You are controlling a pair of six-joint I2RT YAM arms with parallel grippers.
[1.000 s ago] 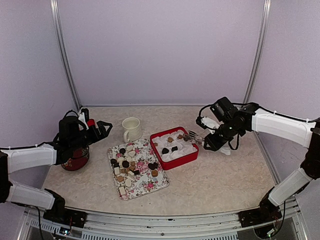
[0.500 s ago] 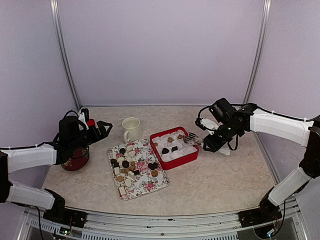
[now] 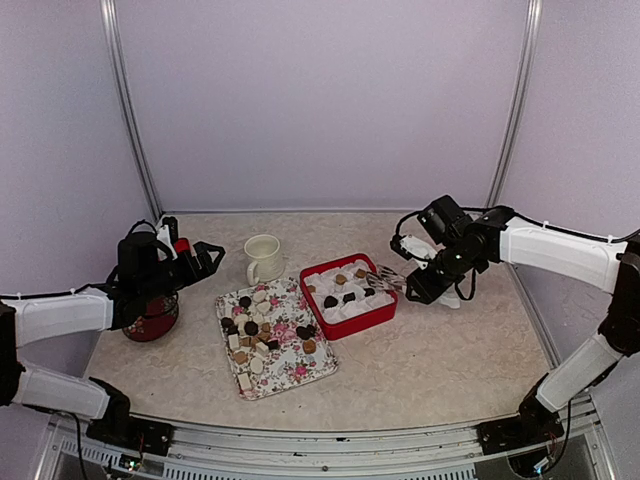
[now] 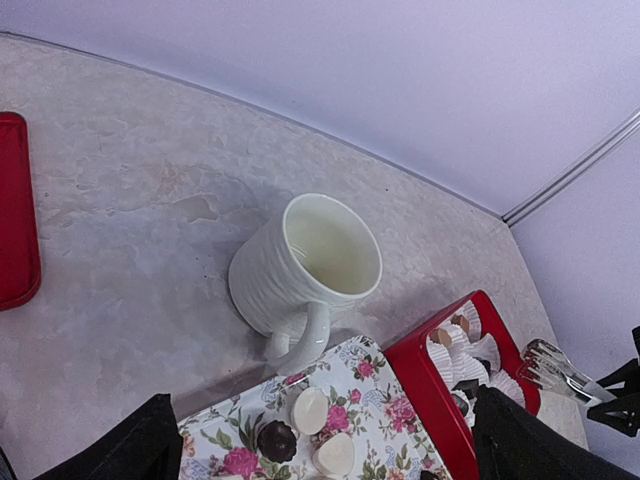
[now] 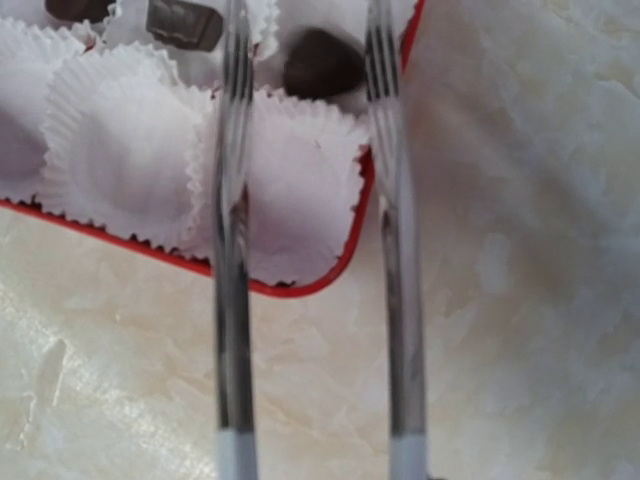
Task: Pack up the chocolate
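Several chocolates (image 3: 262,335) in dark brown, tan and cream lie on a floral tray (image 3: 290,372). A red box (image 3: 352,322) of white paper liners holds a few more. My right gripper (image 3: 422,282) is shut on metal tongs (image 5: 232,200), which reach over the box's near right corner. The tines stand apart with nothing between them. A dark chocolate (image 5: 322,62) lies in a liner just past the tips. My left gripper (image 4: 330,445) hangs open and empty to the left of the tray's far end (image 4: 375,395), near the mug (image 4: 310,262).
The cream mug (image 3: 263,257) stands behind the tray, left of the red box. A dark red pot (image 3: 150,320) sits under my left arm. A small white object (image 3: 452,298) lies under my right arm. Enclosure walls close in the back and sides.
The tongs' tines have spread a little and pulled slightly back. A dark chocolate now shows in the box's right side where none showed before. The left arm has not moved.
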